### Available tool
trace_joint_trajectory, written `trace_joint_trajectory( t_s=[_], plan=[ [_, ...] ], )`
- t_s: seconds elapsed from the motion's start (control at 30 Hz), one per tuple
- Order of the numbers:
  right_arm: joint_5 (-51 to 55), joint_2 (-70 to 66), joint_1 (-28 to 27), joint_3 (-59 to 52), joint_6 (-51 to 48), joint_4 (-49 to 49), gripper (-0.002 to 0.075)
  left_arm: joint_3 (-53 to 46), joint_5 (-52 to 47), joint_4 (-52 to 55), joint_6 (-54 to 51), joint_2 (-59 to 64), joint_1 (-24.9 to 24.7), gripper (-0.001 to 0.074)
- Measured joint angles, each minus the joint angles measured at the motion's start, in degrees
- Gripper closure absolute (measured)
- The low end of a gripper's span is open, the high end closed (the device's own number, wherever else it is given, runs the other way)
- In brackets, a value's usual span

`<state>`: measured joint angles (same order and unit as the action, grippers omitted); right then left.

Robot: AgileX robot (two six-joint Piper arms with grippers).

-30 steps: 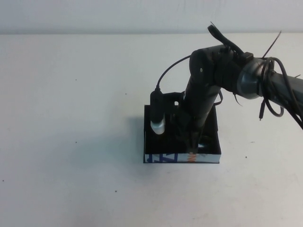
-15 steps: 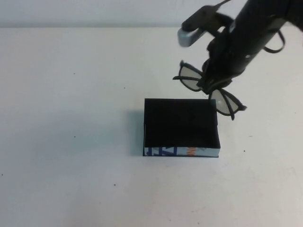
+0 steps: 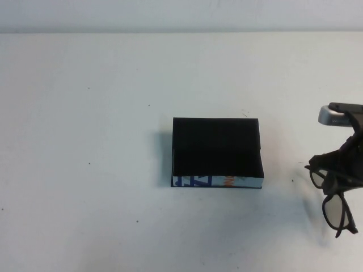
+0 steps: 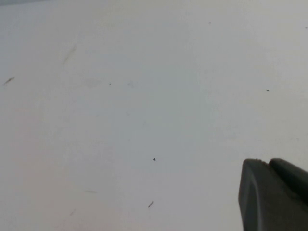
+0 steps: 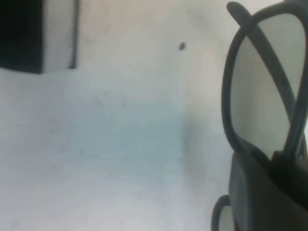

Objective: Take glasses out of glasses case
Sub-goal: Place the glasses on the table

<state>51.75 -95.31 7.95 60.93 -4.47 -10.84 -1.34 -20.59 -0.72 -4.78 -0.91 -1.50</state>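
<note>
The glasses (image 3: pixel 333 195) are out of the box and hang at the right edge of the high view, well apart from the glasses case (image 3: pixel 216 152). They are held by the right pincer (image 3: pixel 347 170), which is clamped on the middle of the frame, near the bridge; one lens sits higher, the other hangs lower and nearer to the camera. The frame is dark, thick plastic with rounded square rims, and the lenses look greyish and half transparent. In the right wrist view one lens (image 5: pixel 262 77) fills the upper corner, with a folded arm crossing behind it, and the dark finger (image 5: pixel 260 192) of the pincer presses on the frame below it.

The glasses case lies flat in the middle of the tabletop (image 3: pixel 85 170). It is a shallow rectangular box, matte black inside, and its near side wall is white with blue and orange print. A corner of it (image 5: pixel 24 33) also shows in the right wrist view.

The tabletop is smooth and white, with some small dark specks.

The left pincer (image 4: pixel 274 197) shows only in the left wrist view, as two rounded dark plastic fingertips side by side above the bare tabletop; I cannot tell if it is apart or together.
</note>
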Motion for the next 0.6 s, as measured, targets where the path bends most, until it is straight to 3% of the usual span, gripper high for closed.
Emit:
trace_joint_trajectory(
  t_s=[0.27,0.6],
  plan=[
    [-8.9,-3.0,-0.1,-2.6,0.6,-1.2,0.0650,0.0,0.0,0.0,0.0,0.0,0.0,0.0740],
    [-9.9,-0.5,-0.1,-2.6,0.6,-2.8,0.0408,0.0,0.0,0.0,0.0,0.0,0.0,0.0740]
  ],
)
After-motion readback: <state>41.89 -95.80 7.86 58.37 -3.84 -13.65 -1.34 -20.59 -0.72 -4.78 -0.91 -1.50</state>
